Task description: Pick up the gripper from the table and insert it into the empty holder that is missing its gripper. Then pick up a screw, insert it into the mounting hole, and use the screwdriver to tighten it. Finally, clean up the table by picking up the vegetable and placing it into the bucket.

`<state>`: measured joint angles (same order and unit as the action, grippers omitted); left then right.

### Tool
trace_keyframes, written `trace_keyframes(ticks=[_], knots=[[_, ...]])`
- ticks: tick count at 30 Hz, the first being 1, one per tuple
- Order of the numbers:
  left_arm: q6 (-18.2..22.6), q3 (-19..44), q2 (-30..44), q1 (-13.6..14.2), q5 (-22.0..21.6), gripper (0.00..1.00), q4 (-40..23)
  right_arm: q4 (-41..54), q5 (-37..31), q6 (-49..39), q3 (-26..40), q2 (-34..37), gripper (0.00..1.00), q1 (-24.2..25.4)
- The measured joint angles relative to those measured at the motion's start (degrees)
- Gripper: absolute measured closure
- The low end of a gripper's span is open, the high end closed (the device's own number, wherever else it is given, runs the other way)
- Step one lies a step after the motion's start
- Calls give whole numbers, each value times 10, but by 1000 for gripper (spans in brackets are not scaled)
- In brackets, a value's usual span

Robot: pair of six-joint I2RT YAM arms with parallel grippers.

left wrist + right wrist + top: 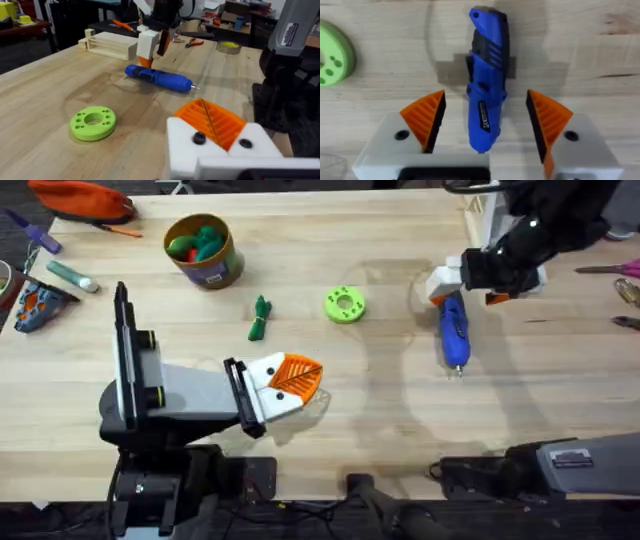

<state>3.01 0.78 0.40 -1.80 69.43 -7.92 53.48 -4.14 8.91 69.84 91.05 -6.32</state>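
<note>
The blue screwdriver (453, 330) lies on the table right of centre, its silver tip toward the front edge. My right gripper (468, 290) is lowered over its rear end. In the right wrist view the orange fingers (427, 117) stand open on either side of the screwdriver (487, 75). My left gripper (298, 376) rests near the front centre, its orange pads (212, 120) shut together on nothing. The dark-green vegetable (260, 318) lies on the table, near the yellow bucket (222, 268). The loose gripper, the holder and the screw are out of view.
A bright-green disc (344, 304) sits between the vegetable and the screwdriver. The bucket holds green and red toys. A pale wooden box (112, 45) stands at the back right. An orange pouch (80, 198) and small tools lie at the far left; hand tools (625, 275) at the right edge.
</note>
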Motion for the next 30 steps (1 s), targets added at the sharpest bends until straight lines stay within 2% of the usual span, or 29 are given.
trace_keyframes(ticks=[13, 30], knots=[[0, 0, 0, 0, 0, 994, 0, -43, -4, -31, 0, 83, 62, 2], [0, 0, 0, 0, 0, 995, 0, -55, -25, -34, -1, 121, 61, 2]])
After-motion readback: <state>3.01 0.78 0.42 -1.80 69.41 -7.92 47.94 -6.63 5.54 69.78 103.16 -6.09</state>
